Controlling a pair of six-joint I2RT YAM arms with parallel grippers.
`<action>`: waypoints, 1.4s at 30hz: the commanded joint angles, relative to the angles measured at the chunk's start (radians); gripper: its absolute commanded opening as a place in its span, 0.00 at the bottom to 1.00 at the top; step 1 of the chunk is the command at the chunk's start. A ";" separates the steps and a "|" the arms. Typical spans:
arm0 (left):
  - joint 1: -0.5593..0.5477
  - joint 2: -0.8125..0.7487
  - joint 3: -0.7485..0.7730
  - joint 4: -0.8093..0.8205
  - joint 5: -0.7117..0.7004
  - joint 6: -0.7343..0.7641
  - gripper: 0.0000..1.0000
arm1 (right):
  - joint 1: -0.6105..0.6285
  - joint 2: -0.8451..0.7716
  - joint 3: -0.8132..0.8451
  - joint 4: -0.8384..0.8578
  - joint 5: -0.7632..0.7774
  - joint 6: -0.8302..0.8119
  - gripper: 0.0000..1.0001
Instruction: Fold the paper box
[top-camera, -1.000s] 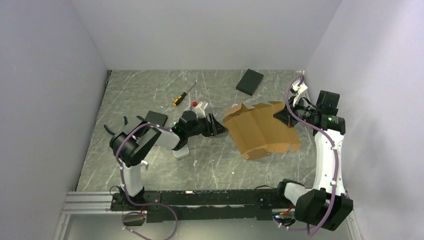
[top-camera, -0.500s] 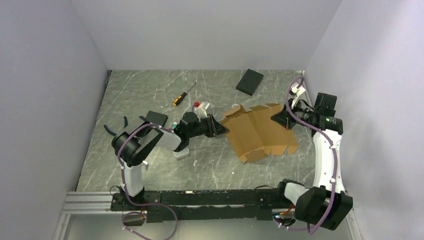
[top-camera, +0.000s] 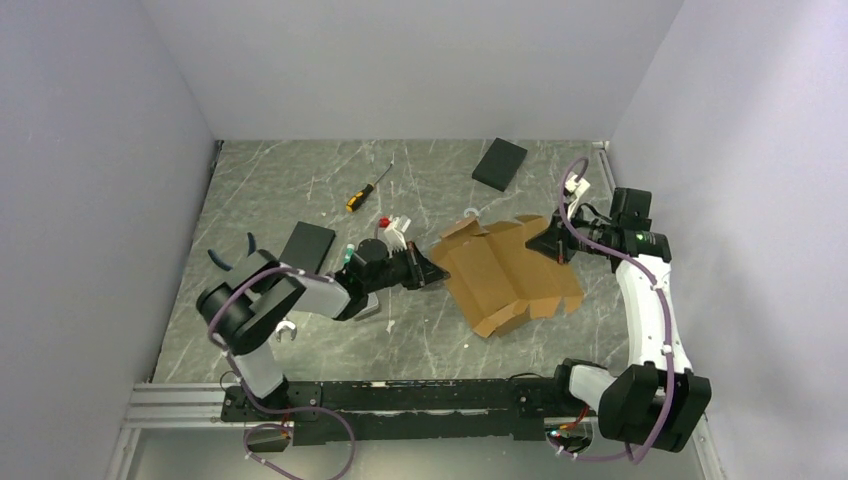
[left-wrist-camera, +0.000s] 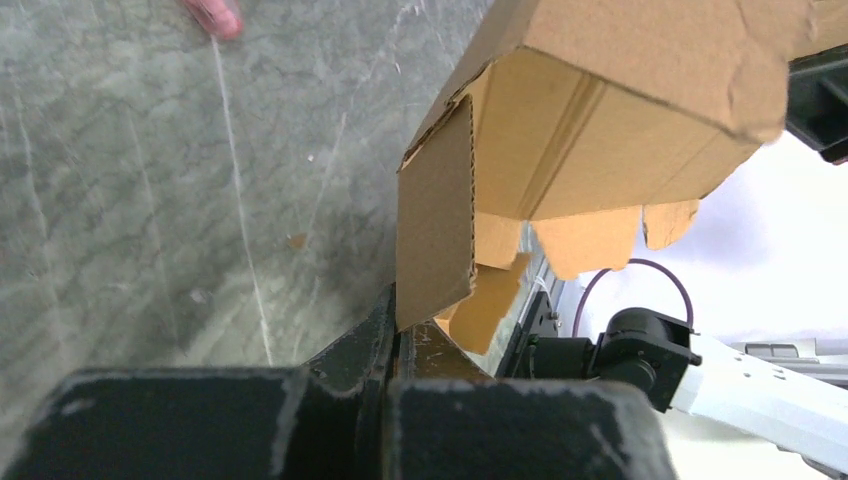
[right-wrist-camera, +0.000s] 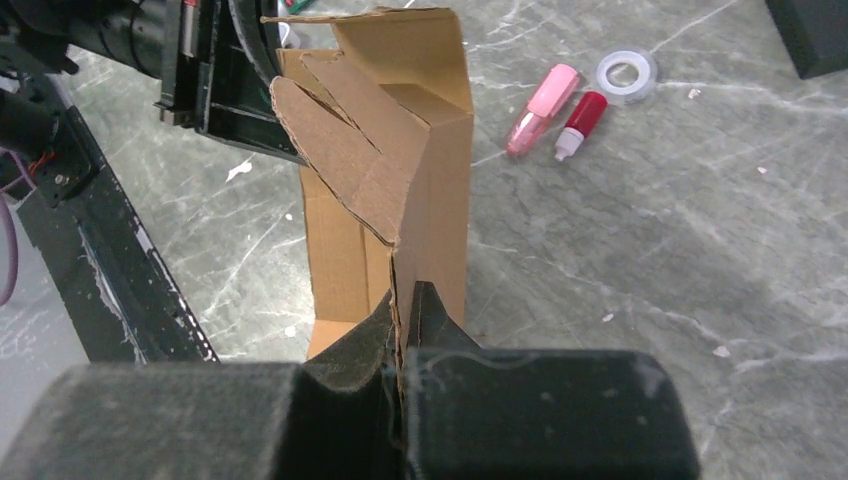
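Note:
The paper box (top-camera: 510, 272) is a tan, creased cardboard sheet with flaps, partly folded and held up off the table between both arms. My left gripper (top-camera: 432, 268) is shut on a flap at its left edge. In the left wrist view that flap (left-wrist-camera: 436, 230) stands upright and runs down into the left gripper (left-wrist-camera: 398, 325). My right gripper (top-camera: 548, 243) is shut on the sheet's far right edge. From the right wrist, the cardboard (right-wrist-camera: 400, 160) rises edge-on out of the closed right gripper (right-wrist-camera: 405, 310), with a rounded tab bent to the left.
One black slab (top-camera: 499, 163) lies at the back, another (top-camera: 307, 245) by the left arm. A yellow-handled screwdriver (top-camera: 367, 188) lies at back left. A pink marker (right-wrist-camera: 540, 108), a red-capped tube (right-wrist-camera: 578, 125) and a tape ring (right-wrist-camera: 627, 73) lie near the box.
My left gripper has closed on the box's left flap. Both arms and the box have shifted a little toward the near edge.

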 joint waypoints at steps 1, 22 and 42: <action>-0.041 -0.137 -0.005 -0.193 -0.103 -0.012 0.00 | 0.040 0.004 -0.018 0.071 -0.043 0.008 0.00; -0.105 -0.353 -0.037 -0.466 -0.259 0.028 0.00 | 0.124 0.049 -0.081 0.156 -0.162 0.070 0.00; -0.107 -0.311 0.087 -0.718 -0.348 -0.014 0.00 | 0.124 0.117 -0.158 0.359 -0.217 0.299 0.00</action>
